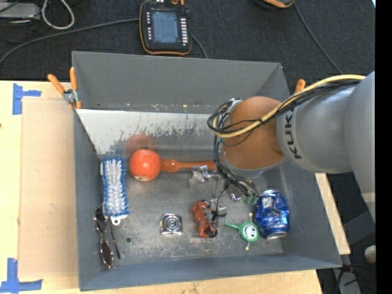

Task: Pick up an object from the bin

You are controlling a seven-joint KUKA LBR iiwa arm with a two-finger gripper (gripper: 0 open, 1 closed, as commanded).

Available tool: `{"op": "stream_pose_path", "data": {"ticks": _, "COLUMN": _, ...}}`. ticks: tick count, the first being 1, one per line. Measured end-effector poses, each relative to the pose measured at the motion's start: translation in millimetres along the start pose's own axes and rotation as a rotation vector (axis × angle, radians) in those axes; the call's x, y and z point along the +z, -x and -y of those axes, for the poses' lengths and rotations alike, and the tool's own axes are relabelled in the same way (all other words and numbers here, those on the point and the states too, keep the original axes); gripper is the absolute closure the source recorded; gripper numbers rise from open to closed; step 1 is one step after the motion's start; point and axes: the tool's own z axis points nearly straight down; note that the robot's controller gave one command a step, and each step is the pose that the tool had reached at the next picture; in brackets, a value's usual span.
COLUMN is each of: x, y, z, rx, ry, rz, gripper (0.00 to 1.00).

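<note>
grey metal bin (184, 90) takes up the centre of the frame. arm (331, 127) enters from the right edge; its orange wrist cover (251, 136) sits over the bin's right-centre, with cables looped above it.

contents, largest down:
- blue-and-white brush (114, 188), left side, lying lengthwise.
- crushed blue can (271, 214), lower right.
- orange ball on a stick (145, 164), upper left of the floor, stick pointing right toward the wrist.
- dark sunglasses (105, 241), lower left corner.
- red-brown toy figure (199, 216), lower centre.
- green round piece with a short handle (247, 230), just left of the can.
- small metal fitting (171, 223), left of the toy, apart from it.

gripper (215, 208) hangs below the cover, low over the floor, just beside the right flank of the red-brown toy figure; contact not resolvable. gripper state: cannot tell, released or clenched, as the cover and cabling crowd that spot. nothing visibly held.

judgement: step in hand is the descent/approach, pick not yet made. nearest candidate is the toy figure. next move calls for centring over it and closing squarely, then a straight lift. the green piece and the can lie to the right, so a sideways drift could nudge them.
</note>
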Motion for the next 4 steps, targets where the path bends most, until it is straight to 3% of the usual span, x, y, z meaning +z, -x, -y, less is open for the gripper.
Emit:
{"op": "stream_pose_path", "data": {"ticks": 1, "x": 8.1, "y": -14.4, "z": 3.5, "rx": -0.221, "ry": -0.005, "rz": 0.014, "gripper": 0.0}}
{"op": "stream_pose_path", "data": {"ticks": 2, "x": 12.4, "y": -78.3, "z": -12.3, "rx": -0.636, "ry": 0.0, "rz": -0.003, "gripper": 0.0}}
{"op": "stream_pose_path", "data": {"ticks": 3, "x": 12.0, "y": -65.9, "z": -8.3, "rx": -0.624, "ry": -0.006, "rz": 0.012, "gripper": 0.0}}
{"op": "stream_pose_path", "data": {"ticks": 4, "x": 13.1, "y": -75.0, "z": -11.6, "rx": -0.627, "ry": 0.001, "rz": 0.001, "gripper": 1.0}}
